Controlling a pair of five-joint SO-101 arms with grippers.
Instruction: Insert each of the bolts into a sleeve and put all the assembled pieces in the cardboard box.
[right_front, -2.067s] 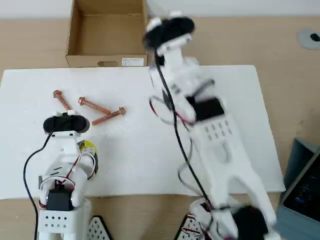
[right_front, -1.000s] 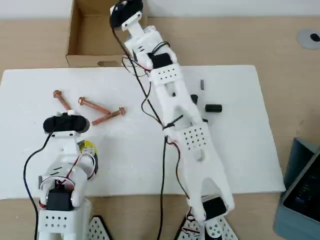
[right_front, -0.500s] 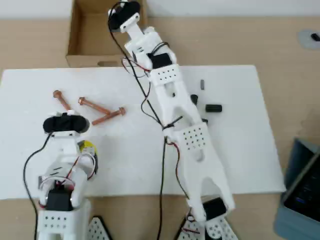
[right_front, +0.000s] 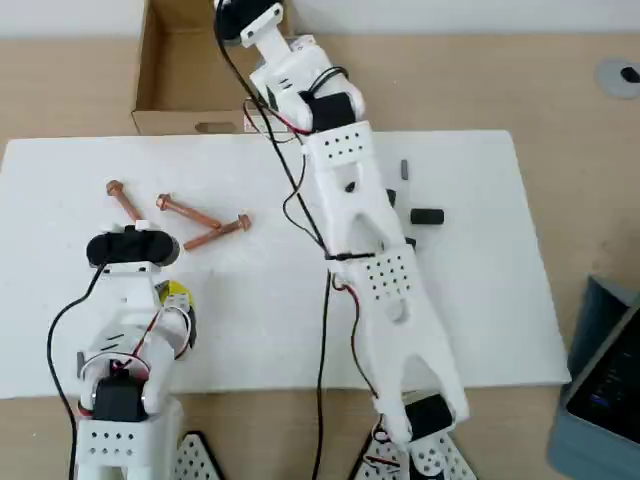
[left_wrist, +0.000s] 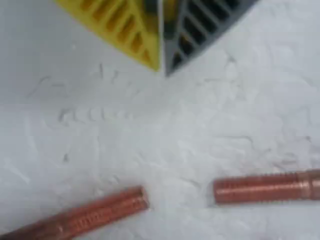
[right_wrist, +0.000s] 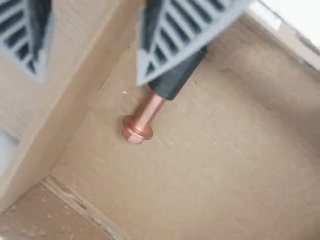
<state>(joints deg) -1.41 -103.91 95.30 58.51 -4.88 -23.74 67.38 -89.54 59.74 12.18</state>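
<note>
- right tool spread wide inside the cardboard box, sleeved bolt lying free below it (on the box floor)
- left tool clenched empty over bolts on the worktop

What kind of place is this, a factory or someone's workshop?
Probably a small robotics lab bench: two little white robot arms at a wooden table, loose copper bolts on a white mat, and a cardboard box at its far edge.
</note>
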